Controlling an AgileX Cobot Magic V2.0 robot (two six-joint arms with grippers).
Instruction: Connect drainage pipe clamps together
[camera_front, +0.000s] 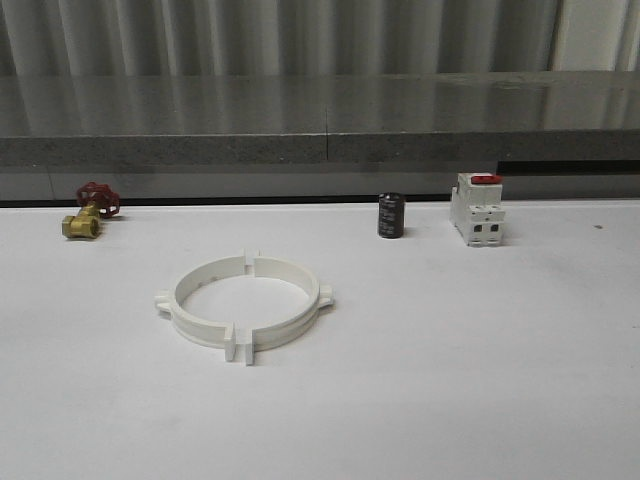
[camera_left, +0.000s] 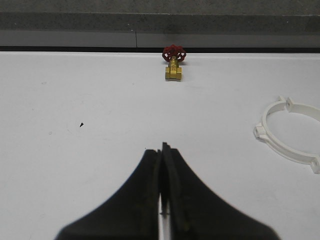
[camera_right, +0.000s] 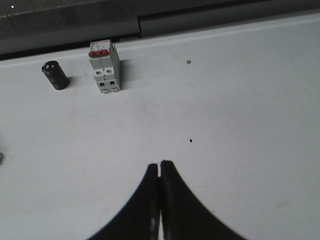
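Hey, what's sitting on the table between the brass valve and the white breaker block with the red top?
In the front view, the black cylinder stands between the brass valve and the breaker block, close beside the block. The rest is bare white table.

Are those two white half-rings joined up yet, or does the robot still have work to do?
Nearly there, by the look of it. The two half-rings lie on the table facing each other as a full circle, but a narrow gap shows between the end tabs at both seams, so they look placed, not clipped. Neither hand holds anything: the left gripper and right gripper are shut, off the ring. Left: pressing the tabs together.
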